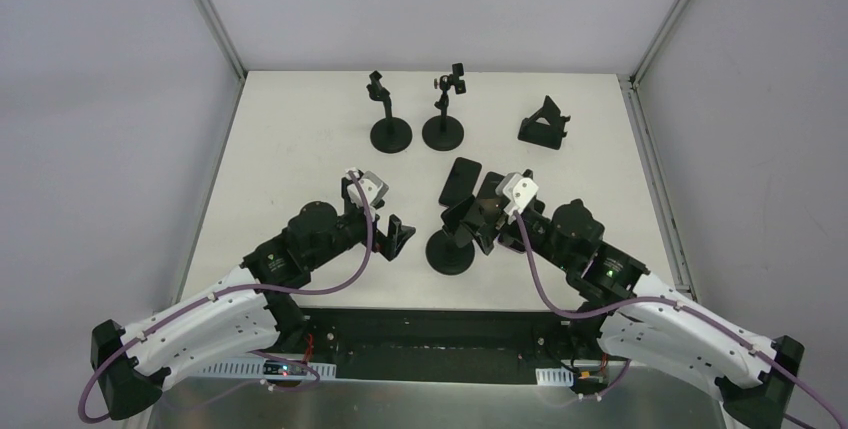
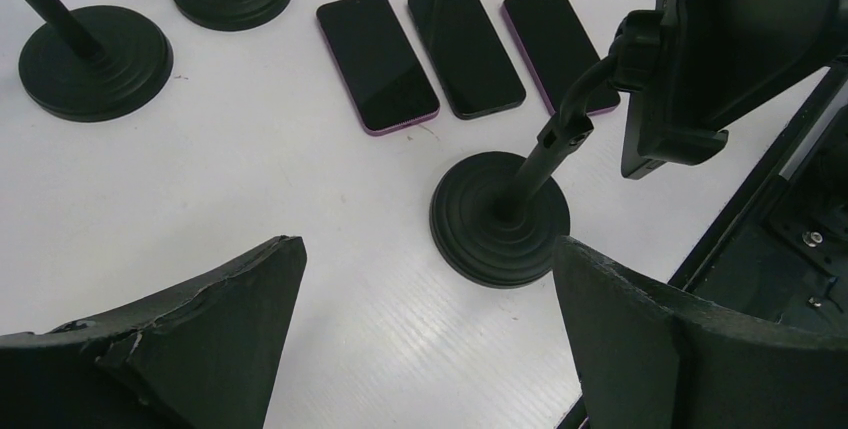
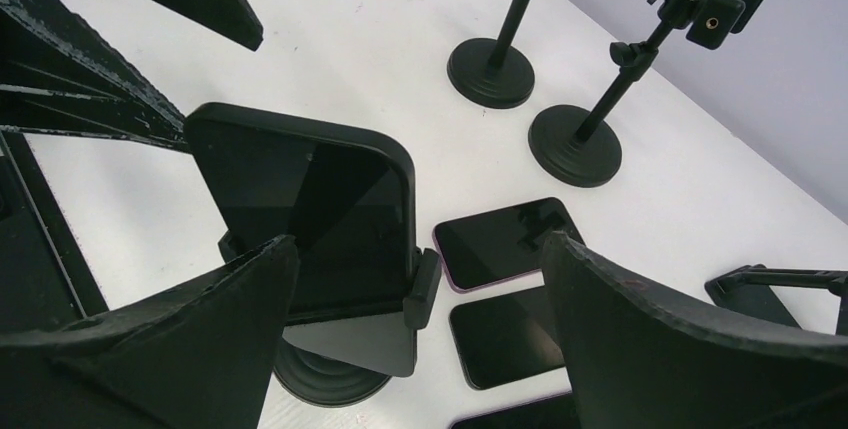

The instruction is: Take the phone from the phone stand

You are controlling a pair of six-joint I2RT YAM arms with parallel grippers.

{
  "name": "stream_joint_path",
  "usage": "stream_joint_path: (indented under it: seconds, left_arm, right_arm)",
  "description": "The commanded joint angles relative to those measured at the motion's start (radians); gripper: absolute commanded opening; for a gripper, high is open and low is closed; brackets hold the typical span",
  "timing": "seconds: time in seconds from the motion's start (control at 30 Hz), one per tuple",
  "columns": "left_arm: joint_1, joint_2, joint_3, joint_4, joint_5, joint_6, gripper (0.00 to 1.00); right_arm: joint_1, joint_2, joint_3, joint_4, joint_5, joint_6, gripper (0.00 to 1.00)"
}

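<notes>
A black phone (image 3: 310, 204) sits clamped in a black phone stand (image 1: 450, 249) with a round base (image 2: 500, 219) near the table's front middle. In the left wrist view the phone (image 2: 730, 39) shows from the back at the top right. My right gripper (image 3: 420, 339) is open, its fingers (image 3: 180, 339) straddling the phone's lower right part without touching it. My left gripper (image 2: 430, 329) is open and empty, well above the table just left of the stand's base.
Three phones (image 2: 465, 49) lie flat side by side behind the stand. Two empty round-base stands (image 1: 391, 134) (image 1: 443, 129) stand at the back middle. A folding stand (image 1: 545, 124) sits at the back right. The table's front edge lies close below the stand.
</notes>
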Motion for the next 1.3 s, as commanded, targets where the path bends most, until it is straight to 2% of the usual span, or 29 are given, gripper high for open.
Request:
stream_joint_path:
  seconds: [0.0,0.37,0.73,1.27]
  left_arm:
    - [0.011,-0.015,-0.008,0.042,0.026,0.02,0.99]
    - [0.01,-0.004,-0.009,0.042,0.04,0.03,0.99]
    - [0.011,0.009,-0.008,0.042,0.044,0.028,0.99]
    - [0.01,0.003,-0.02,0.042,0.042,0.018,0.99]
  right_arm:
    - [0.015,0.018,0.042,0.101,0.04,-0.022,0.96]
    - [0.085,0.014,0.037,0.075,0.024,0.032,0.97]
    - [0.178,0.092,0.062,0.123,0.21,0.006,0.99]
    - [0.307,0.218,0.077,0.285,0.545,-0.019,0.99]
